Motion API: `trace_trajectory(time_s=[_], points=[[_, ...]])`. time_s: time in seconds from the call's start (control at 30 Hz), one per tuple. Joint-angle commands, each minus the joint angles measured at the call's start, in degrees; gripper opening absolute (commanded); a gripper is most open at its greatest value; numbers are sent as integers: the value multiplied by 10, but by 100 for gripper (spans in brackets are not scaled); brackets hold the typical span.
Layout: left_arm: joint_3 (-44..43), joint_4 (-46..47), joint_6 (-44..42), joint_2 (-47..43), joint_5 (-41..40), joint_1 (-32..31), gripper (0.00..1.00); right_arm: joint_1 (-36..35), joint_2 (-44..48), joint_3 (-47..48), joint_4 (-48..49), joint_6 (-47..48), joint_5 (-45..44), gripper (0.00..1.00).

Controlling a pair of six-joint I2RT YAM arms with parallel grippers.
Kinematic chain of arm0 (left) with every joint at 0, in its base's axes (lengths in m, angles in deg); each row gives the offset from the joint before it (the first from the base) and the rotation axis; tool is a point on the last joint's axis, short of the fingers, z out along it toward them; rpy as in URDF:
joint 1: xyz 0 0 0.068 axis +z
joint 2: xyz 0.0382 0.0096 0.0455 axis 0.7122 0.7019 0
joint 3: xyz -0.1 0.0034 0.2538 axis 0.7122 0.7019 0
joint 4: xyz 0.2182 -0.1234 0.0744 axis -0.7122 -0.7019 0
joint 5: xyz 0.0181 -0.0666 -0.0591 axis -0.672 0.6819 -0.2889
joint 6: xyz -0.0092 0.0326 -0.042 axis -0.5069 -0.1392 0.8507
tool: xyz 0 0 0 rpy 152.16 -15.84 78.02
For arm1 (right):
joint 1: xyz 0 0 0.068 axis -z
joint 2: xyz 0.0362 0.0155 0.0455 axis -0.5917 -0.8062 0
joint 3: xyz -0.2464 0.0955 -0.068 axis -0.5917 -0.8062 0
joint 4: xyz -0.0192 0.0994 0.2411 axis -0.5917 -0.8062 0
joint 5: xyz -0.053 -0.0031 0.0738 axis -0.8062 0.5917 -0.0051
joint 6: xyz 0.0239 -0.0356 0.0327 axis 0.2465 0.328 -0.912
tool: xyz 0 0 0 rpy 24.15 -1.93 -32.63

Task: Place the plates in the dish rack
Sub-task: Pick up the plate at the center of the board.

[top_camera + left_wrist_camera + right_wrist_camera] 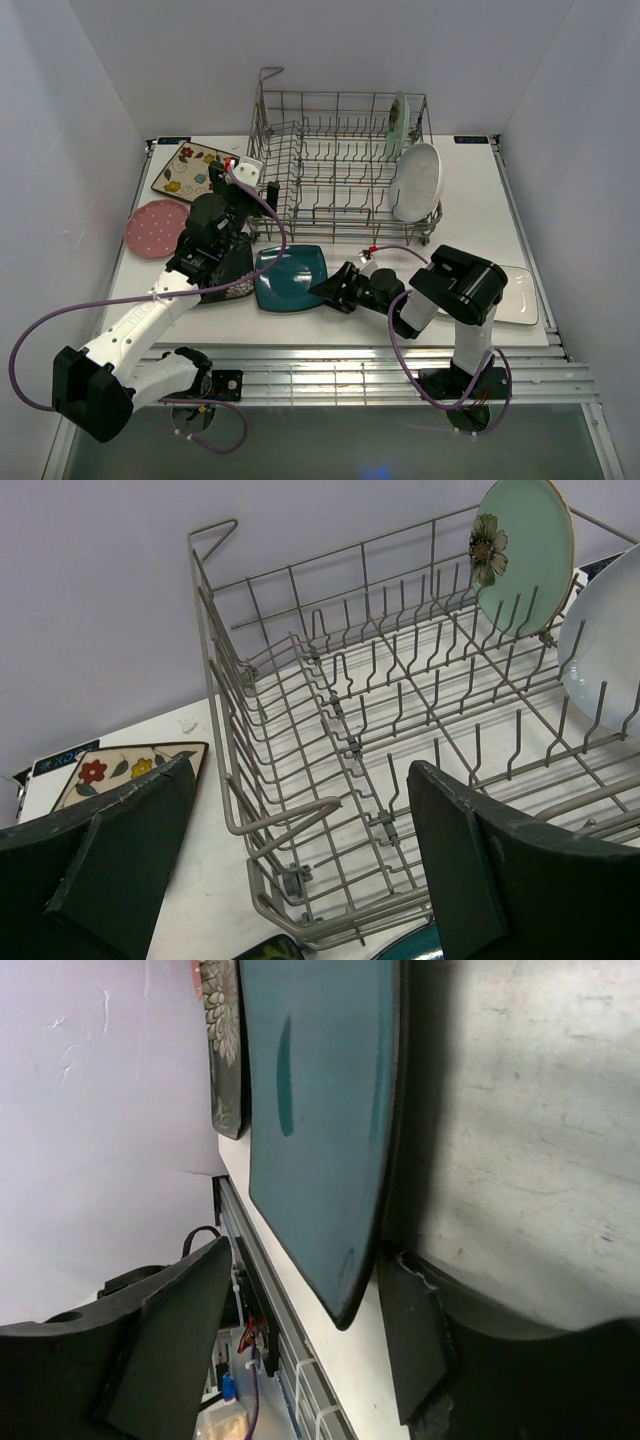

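Note:
The grey wire dish rack [330,97] stands at the back centre. A mint-green round plate [398,125] stands in it, and a white oval plate [417,180] leans at its right end. The teal square plate [290,277] lies on the table in front of the rack. My right gripper [335,288] is open, its jaws either side of the teal plate's [320,1110] near corner, one finger [410,1340] against the table. My left gripper [262,198] is open and empty by the rack's [290,825] left front corner. The dark patterned square plate [232,280] lies partly under my left arm.
The cream floral square plate [185,170] and the pink dotted round plate [155,228] lie at the left. The white rectangular plate [520,300] lies at the right, partly behind my right arm. The table's metal front rail [265,1300] runs close to the teal plate.

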State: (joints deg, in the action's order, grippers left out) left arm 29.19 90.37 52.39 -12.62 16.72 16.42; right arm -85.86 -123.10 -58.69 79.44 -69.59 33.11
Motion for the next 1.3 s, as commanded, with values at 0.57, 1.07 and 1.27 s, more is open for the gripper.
trace_trajectory(time_s=[0.57, 1.07, 1.27], points=[[9, 12, -3, -7, -7, -1, 98, -6, -51, 0, 94, -38, -41, 45], [9, 13, -5, -7, -14, -1, 98, -10, -53, 6, 84, -39, -43, 23], [10, 14, -4, -10, -9, 0, 98, -17, -25, -13, 78, -38, -62, 8]])
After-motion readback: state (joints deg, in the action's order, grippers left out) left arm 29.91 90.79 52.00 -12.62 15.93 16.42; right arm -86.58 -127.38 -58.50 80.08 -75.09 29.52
